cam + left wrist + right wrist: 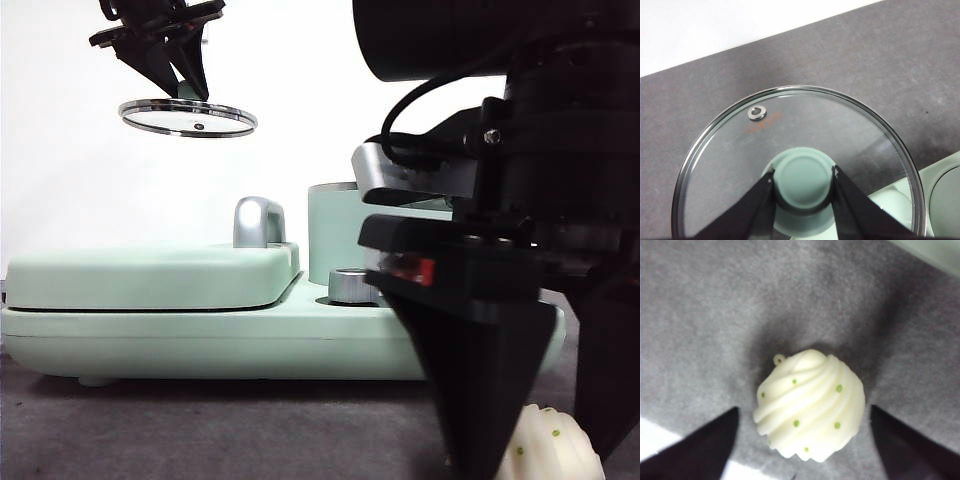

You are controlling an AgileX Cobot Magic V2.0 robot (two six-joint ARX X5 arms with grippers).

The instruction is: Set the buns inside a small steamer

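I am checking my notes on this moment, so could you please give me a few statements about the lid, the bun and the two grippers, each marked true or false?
1. The left gripper holds the glass lid by its green knob. True.
2. The lid sits on the steamer. False: it hangs in the air, clear of it.
3. The right gripper is open, a finger either side of the ridged bun. True.
4. The ridged bun is lifted. False: it lies on the grey mat.
5. The bun has red specks. False: green.
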